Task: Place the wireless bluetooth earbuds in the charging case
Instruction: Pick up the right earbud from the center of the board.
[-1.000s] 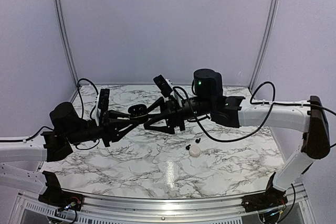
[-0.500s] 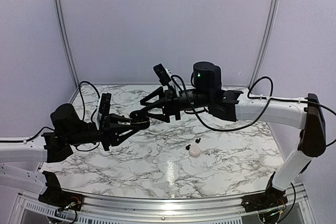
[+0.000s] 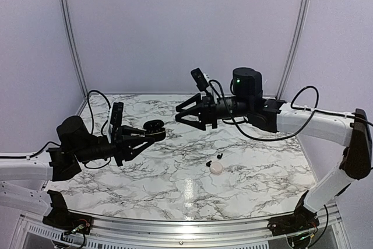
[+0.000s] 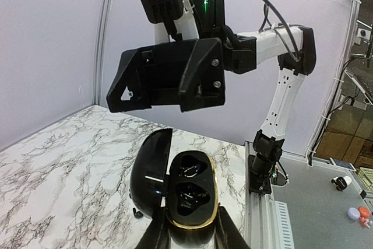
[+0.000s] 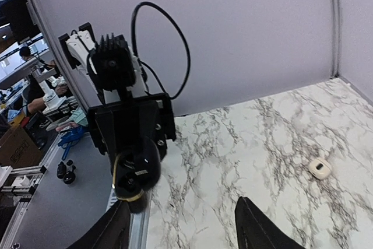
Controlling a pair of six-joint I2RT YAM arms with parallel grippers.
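The open black charging case (image 4: 186,193) is pinched by the left hand (image 4: 187,238); beyond the case, the right hand (image 3: 182,116) is held spread and empty.

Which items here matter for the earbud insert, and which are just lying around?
Job:
- black charging case, lid open, held by the left gripper, jaws shut on it
- two black earbuds, loose on the table

Lying about:
- small white rounded item beside the buds, untouched
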